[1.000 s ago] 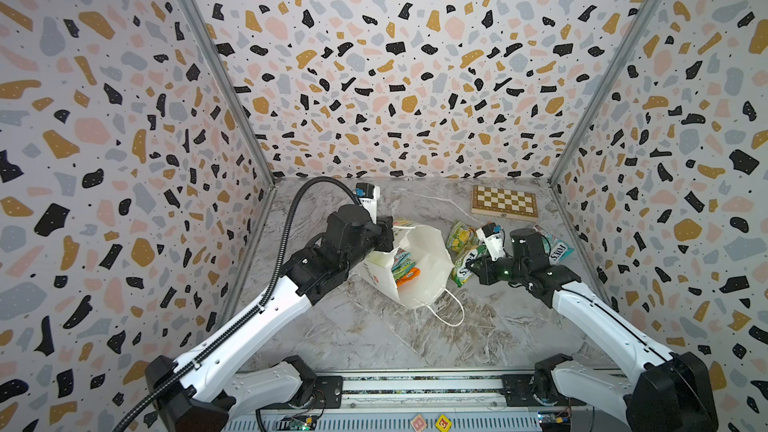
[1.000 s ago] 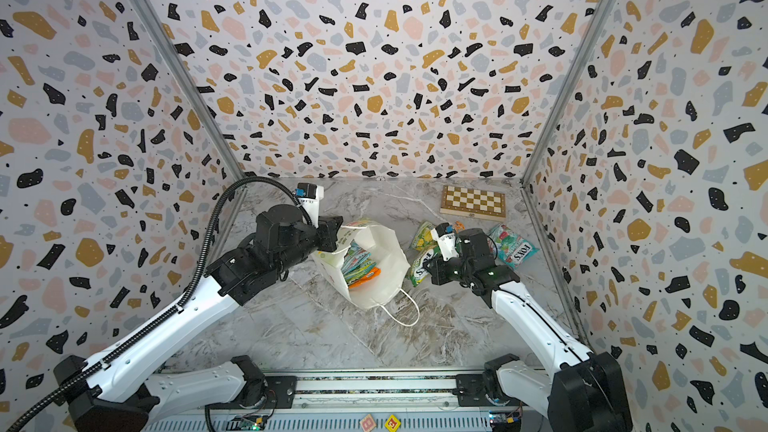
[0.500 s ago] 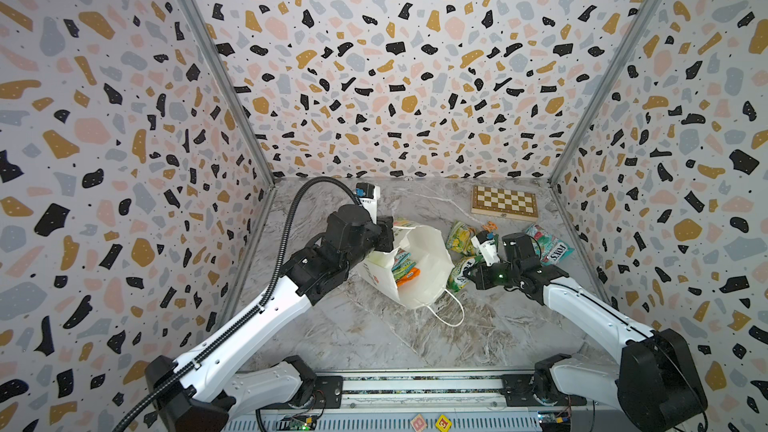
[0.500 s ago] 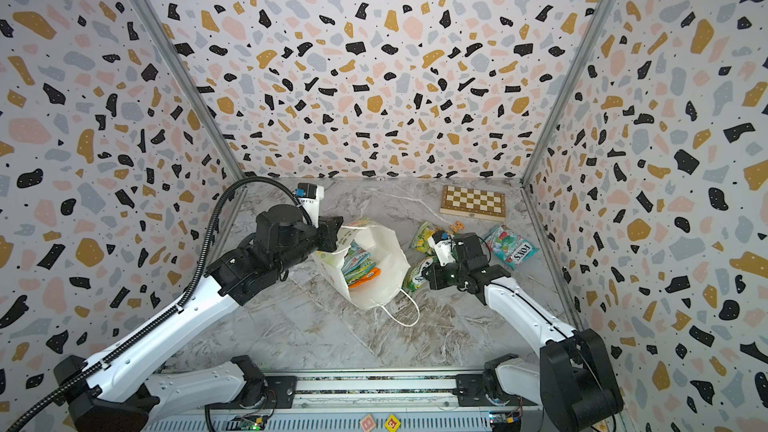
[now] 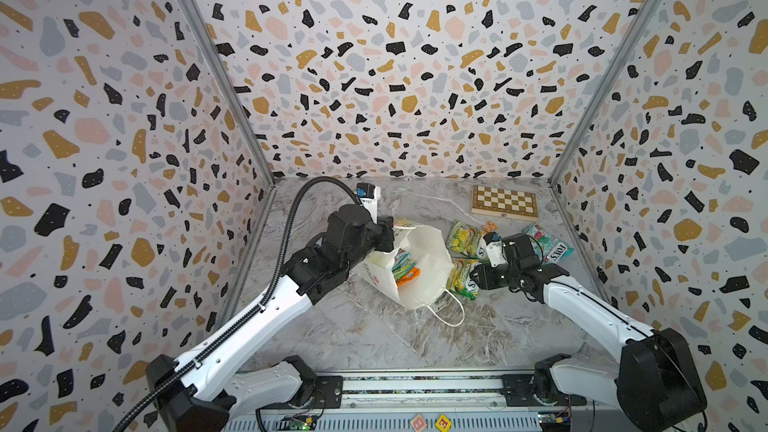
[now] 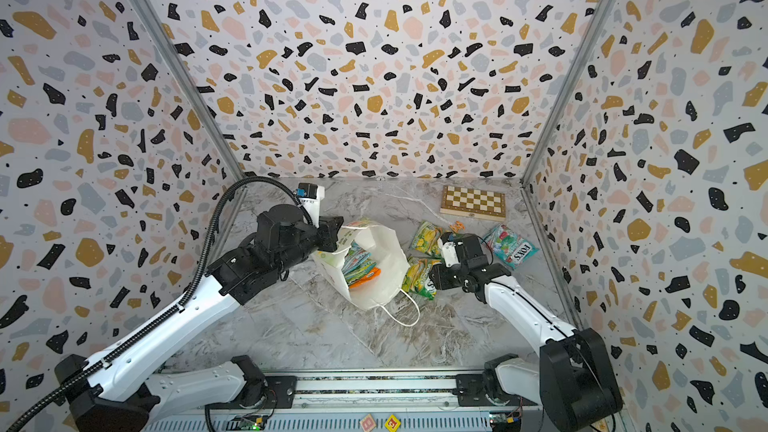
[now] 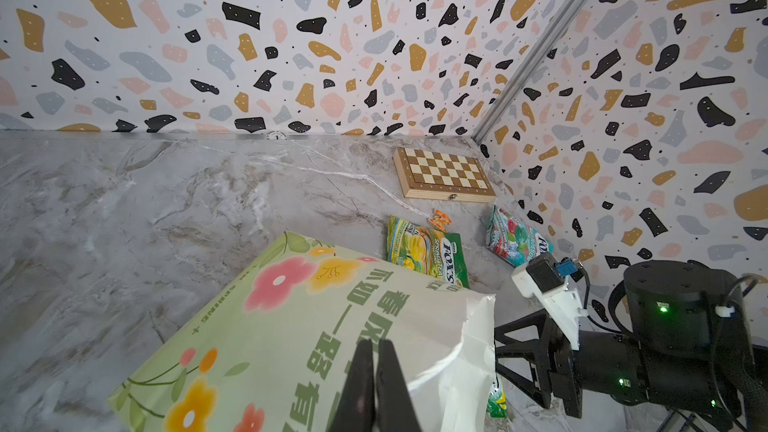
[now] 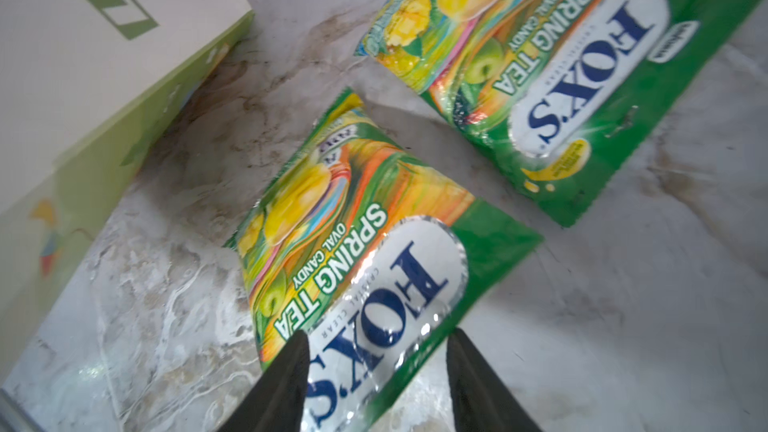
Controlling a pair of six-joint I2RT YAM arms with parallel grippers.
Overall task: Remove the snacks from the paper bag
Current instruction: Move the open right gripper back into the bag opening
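Note:
The white paper bag (image 5: pixel 428 251) (image 6: pixel 386 251) lies tilted with its mouth toward the front. Several snacks (image 5: pixel 405 268) (image 6: pixel 359 270) show inside it. My left gripper (image 5: pixel 386 234) (image 7: pixel 376 347) is shut on the bag's green flowered side (image 7: pixel 291 326) near the rim. My right gripper (image 5: pixel 478 278) (image 8: pixel 376 338) stands open low over a green-yellow packet (image 5: pixel 463 280) (image 8: pixel 353 243) that lies flat on the table beside the bag. A second green-yellow packet (image 5: pixel 463 238) (image 8: pixel 561 68) and a teal-and-red one (image 5: pixel 546 243) (image 7: pixel 515 241) lie farther back.
A folded chessboard (image 5: pixel 503 201) sits at the back right, and a small orange trinket (image 5: pixel 490 226) lies next to the far green packet. The bag's white cord handle (image 5: pixel 451 313) trails toward the front. Patterned walls close in on three sides.
My right gripper has opened and let go of the green-yellow packet, which now rests on the table beside the bag. The left arm and the bag have not moved.

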